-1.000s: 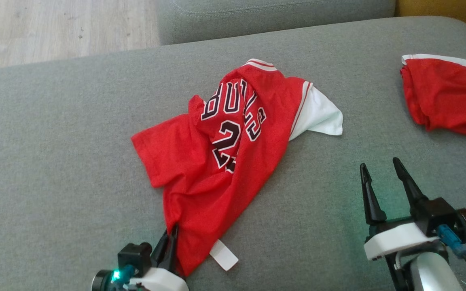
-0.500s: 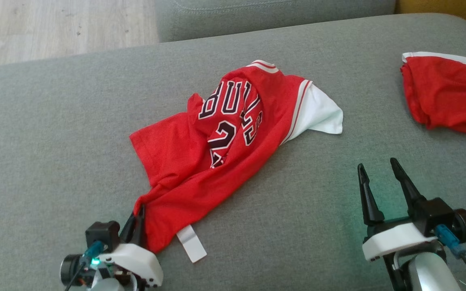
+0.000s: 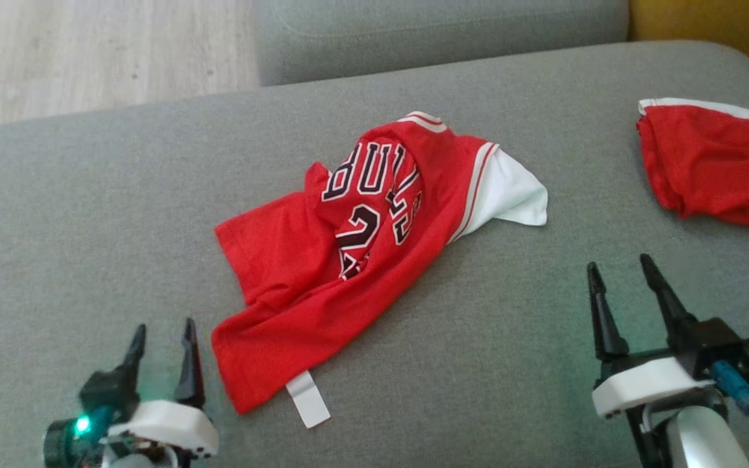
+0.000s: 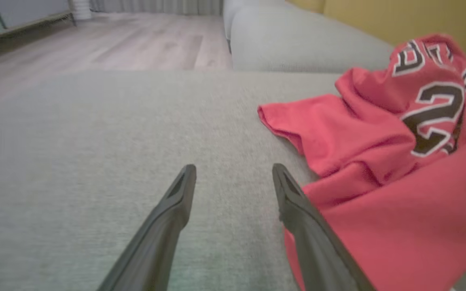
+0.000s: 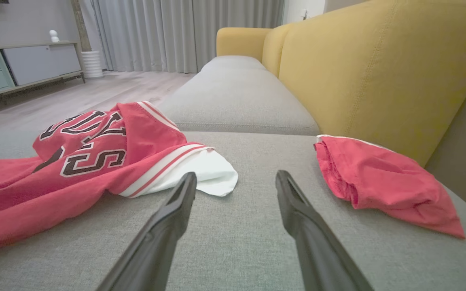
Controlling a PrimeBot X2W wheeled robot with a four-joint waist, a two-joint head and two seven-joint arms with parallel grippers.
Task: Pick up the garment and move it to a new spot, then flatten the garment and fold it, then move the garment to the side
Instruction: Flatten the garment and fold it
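Released since the earlier frames, the red jersey point(image 3: 348, 260) is no longer pinched at its near hem by the left end effector point(image 3: 163, 327). That end effector's fingers are now spread apart, and it is seen just to the left of the cloth, with nothing held between them. In the left wrist view one finger is seen against the hem's edge, and whether it touches cannot be told. The jersey is left crumpled on the middle of the grey sofa cushion point(image 3: 88, 214), lettering uppermost, with a white sleeve point(image 3: 511, 195) at its far right and a white tag point(image 3: 307, 398) at its near hem. The right end effector point(image 3: 619, 263) is held open and empty over bare cushion, well apart from the jersey. A second red garment point(image 3: 712, 169) is seen at the cushion's far right.
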